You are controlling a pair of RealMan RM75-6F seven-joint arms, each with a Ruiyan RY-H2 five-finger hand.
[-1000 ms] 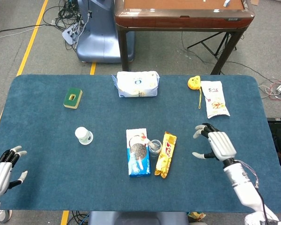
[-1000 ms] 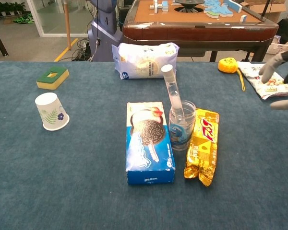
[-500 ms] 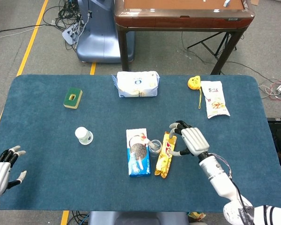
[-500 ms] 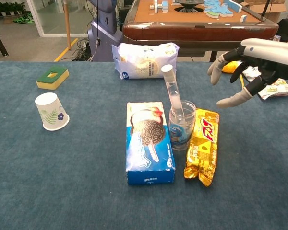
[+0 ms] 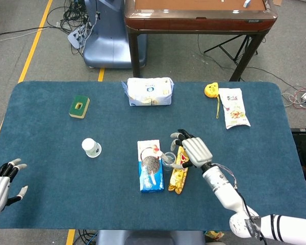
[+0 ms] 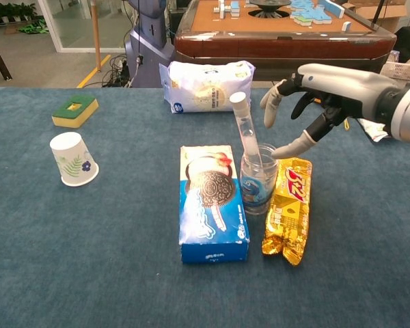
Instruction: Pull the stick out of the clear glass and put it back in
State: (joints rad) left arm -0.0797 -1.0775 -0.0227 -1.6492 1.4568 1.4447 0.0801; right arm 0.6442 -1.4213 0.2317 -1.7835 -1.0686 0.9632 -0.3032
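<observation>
Your right robot hand has swept in from the far right side of the counter and now hovers just right of the stick, fingers spread and holding nothing. In the chest view the thumb reaches down toward the rim of the glass while the other fingers arch just beside the stick's top; I cannot tell whether the thumb tip touches the rim. Your left robot hand has barely shifted: it sits at the near left edge, well away from everything, fingers apart and empty.

That means the approach looks nearly finished and the grasp has not yet begun. The stick stands in the glass, leaning away from your right robot hand, its top up and to the left of the fingertips. You probably need to close on the upper part of the stick before lifting.

Counted: one stick, one glass. Directly left of the glass, on the side away from the hand, lies one cookie box; under the hand's thumb, touching the glass on its right, one yellow bar. Farther left there is one paper cup and one sponge. Beyond the stick lies one white bag, and behind the hand to the right one snack packet and one small yellow item.
</observation>
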